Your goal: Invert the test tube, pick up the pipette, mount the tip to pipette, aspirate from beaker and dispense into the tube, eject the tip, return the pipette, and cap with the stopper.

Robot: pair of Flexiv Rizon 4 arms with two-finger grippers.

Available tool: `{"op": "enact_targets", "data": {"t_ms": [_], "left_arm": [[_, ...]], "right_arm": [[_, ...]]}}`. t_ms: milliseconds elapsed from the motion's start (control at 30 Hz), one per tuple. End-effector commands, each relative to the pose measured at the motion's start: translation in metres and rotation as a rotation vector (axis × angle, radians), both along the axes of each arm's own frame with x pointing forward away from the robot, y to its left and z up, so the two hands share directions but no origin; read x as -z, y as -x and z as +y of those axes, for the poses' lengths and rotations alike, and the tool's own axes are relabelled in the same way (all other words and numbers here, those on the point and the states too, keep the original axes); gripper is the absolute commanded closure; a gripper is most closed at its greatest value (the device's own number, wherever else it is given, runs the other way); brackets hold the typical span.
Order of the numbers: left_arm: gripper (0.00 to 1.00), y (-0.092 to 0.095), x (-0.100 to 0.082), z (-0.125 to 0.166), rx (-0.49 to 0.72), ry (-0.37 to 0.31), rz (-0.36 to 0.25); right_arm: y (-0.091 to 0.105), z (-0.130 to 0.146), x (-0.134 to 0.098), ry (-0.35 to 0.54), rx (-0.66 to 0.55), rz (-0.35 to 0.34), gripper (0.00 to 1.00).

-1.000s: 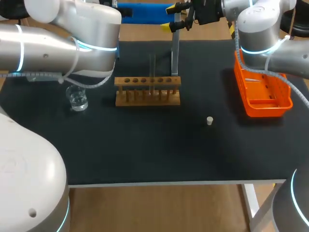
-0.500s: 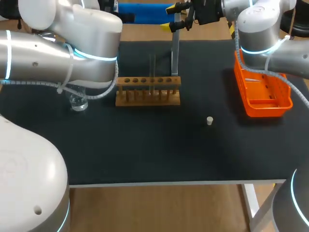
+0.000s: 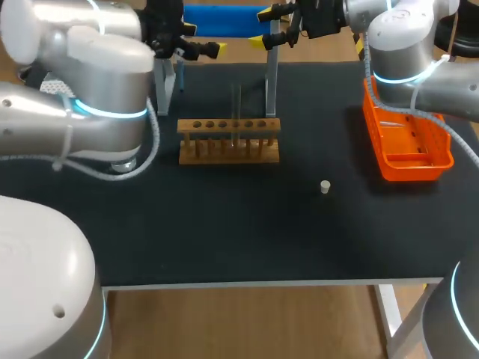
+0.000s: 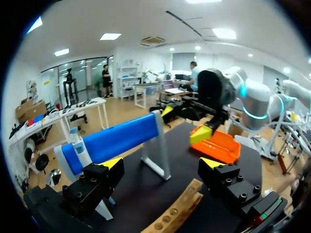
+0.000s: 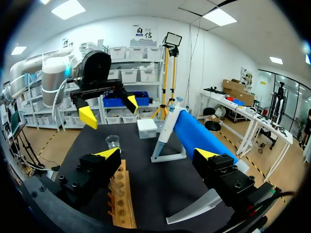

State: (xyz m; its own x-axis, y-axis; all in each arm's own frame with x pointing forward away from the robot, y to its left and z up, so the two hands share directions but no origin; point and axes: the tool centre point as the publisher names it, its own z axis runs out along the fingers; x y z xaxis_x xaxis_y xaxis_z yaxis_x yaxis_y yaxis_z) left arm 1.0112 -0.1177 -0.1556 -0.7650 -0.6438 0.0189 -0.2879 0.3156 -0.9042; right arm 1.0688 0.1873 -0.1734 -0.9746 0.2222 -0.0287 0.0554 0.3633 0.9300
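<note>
From the head camera: a matte black table (image 3: 224,239) carrying a pale wooden rack (image 3: 229,140), oblong, with a row of round holes along its top bar and thin pegs below. Upright in one of those holes, the test tube (image 3: 238,111): slim clear glass, faint against the dark surface, which end up impossible to tell. Nearer the front edge and well apart from the rack, the stopper (image 3: 325,187), a small off-white plug standing alone. At the right side, a glossy orange plastic tray (image 3: 408,146), rectangular with raised walls. Along the far edge, a smooth blue bar (image 3: 232,19) on a pale upright leg (image 3: 271,75). Near the bar's left end, the left claw (image 3: 196,43); just beside the leg, the right claw (image 3: 263,28). From the left wrist: yellow tips spread wide with nothing between them, so released; blue bar and leg ahead, rack's end below the claw, orange tray beyond. From the right wrist: fingers likewise parted and bare, released. Ahead, leaning at the bar's far end, the pipette (image 5: 167,126), white and tapered. Beyond the rack, the beaker (image 5: 112,141), small clear glass, with a plain white box (image 5: 146,128) beside it.
</note>
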Motion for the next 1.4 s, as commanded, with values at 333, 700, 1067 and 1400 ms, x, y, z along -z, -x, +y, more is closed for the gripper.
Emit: {"op": "enact_targets", "data": {"t_ms": [333, 700, 1067, 1400], "left_arm": [[0.0, 0.028, 0.019, -0.002, 0.466, 0.03, -0.073], [0.0, 0.027, 0.054, -0.024, 0.578, 0.003, -0.061], [0.0, 0.033, 0.088, -0.04, 0.62, -0.016, -0.005], [0.0, 0.041, 0.115, -0.064, 0.647, -0.08, 0.019]], "right_arm": [[-0.001, 0.0, -0.001, 0.002, -0.001, 0.002, 0.0], [-0.001, 0.0, -0.001, 0.002, -0.001, 0.002, 0.0], [-0.001, 0.0, -0.001, 0.002, -0.001, 0.002, 0.0], [-0.001, 0.0, -0.001, 0.002, -0.001, 0.002, 0.0]]}}
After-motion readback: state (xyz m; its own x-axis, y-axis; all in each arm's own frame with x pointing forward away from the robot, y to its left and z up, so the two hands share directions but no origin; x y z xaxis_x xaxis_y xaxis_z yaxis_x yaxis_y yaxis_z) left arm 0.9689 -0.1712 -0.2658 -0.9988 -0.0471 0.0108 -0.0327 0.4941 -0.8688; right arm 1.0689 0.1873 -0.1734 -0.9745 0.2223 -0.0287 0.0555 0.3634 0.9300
